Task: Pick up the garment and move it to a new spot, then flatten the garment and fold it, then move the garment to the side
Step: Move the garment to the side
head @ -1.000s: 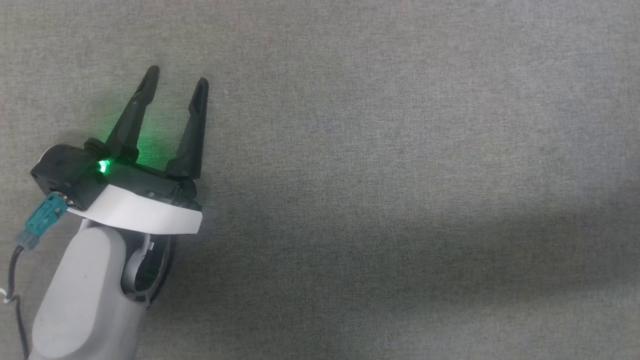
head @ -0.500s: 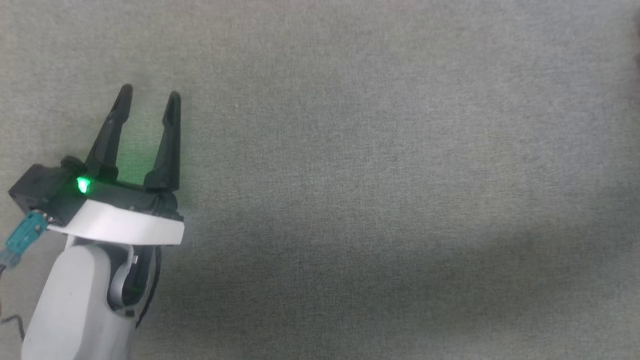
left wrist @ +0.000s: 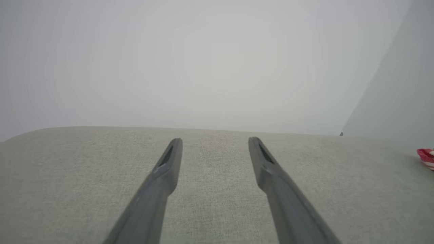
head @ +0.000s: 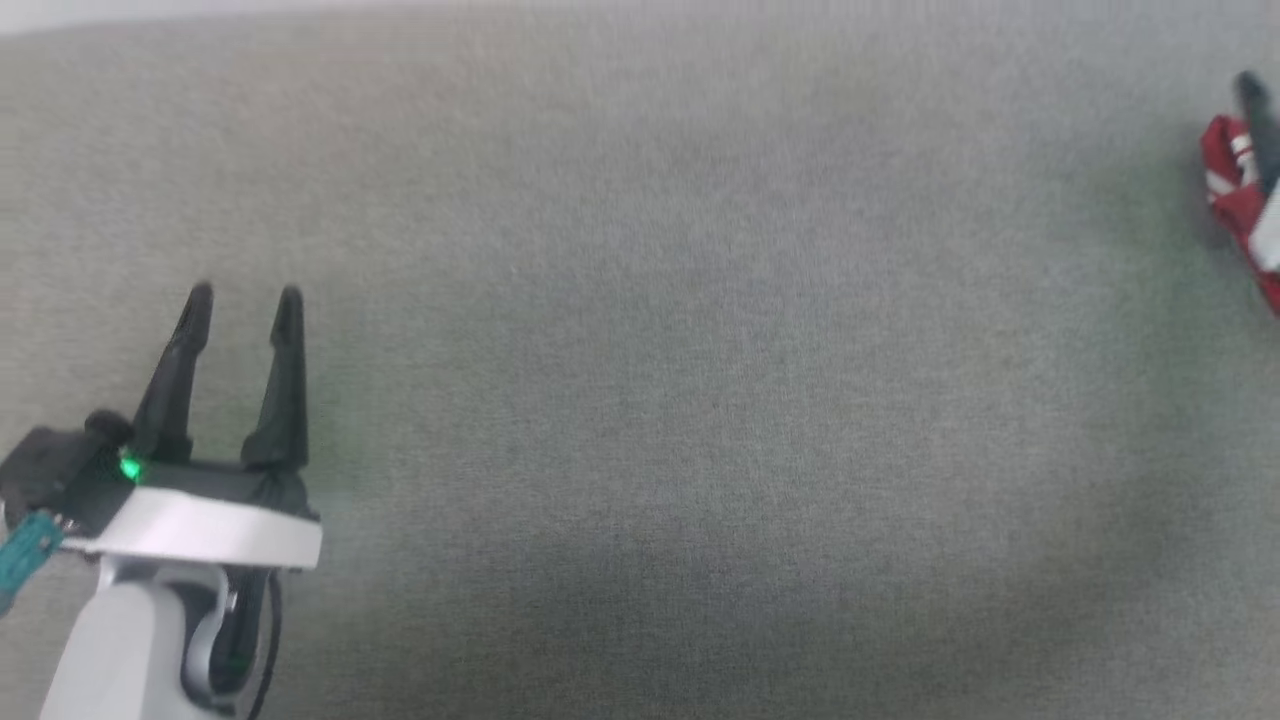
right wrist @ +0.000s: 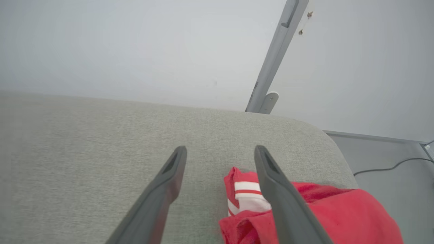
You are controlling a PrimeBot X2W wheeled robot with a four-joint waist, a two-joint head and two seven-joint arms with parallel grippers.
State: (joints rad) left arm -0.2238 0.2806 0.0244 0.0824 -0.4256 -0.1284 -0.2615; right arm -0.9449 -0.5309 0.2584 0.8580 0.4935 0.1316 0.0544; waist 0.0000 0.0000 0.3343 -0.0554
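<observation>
The garment (head: 1232,190) is a crumpled heap of red cloth with white stripes at the far right edge of the head view. In the right wrist view the garment (right wrist: 322,210) lies on the grey surface beneath and to the right of my right gripper (right wrist: 219,150). That gripper is open with nothing between its fingers. One of its dark fingers (head: 1256,115) pokes in above the heap. My left gripper (head: 245,297) hovers open at the lower left, far from the cloth. From the left gripper (left wrist: 215,142), a sliver of the garment (left wrist: 426,157) shows at the right edge.
A grey fabric surface (head: 700,400) spreads across the head view, with its far edge along the top. Its rounded corner (right wrist: 325,135) lies just beyond the garment. A grey post (right wrist: 271,67) stands against the white wall, and a black cable (right wrist: 390,167) runs over the floor.
The head camera has moved, so the whole picture has shifted. The garment and a right finger now show at its right edge. The left gripper stays open.
</observation>
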